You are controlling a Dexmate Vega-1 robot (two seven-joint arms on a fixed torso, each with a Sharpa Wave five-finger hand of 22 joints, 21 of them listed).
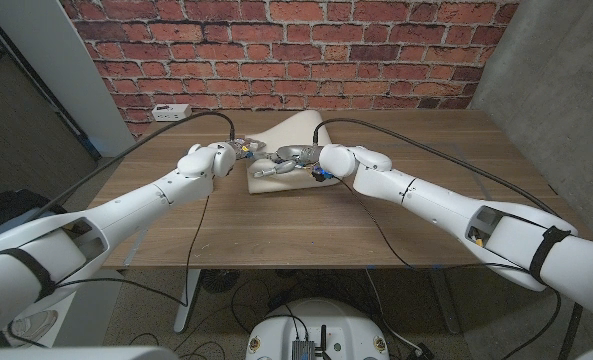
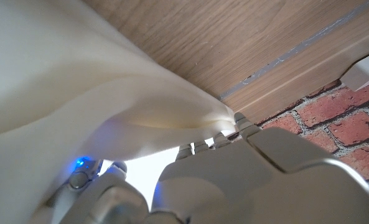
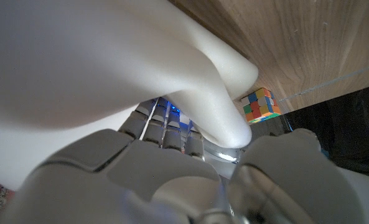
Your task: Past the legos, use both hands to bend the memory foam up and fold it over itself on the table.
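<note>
The cream memory foam (image 1: 294,128) lies past the middle of the wooden table (image 1: 426,200), with its far part bent up toward the wall. My left hand (image 1: 225,156) grips the foam's left edge, and my right hand (image 1: 310,160) reaches across the foam to near its left side. In the left wrist view the foam (image 2: 78,93) drapes over my left hand's fingers (image 2: 234,180). In the right wrist view a thick fold of foam (image 3: 109,62) curls over my right hand (image 3: 172,180). A Rubik's cube stands on the table close by my right hand (image 1: 322,177).
A white box (image 1: 171,110) with a cable sits at the table's far left corner (image 2: 368,71). A brick wall (image 1: 296,50) stands behind the table. Black cables run along both arms across the tabletop.
</note>
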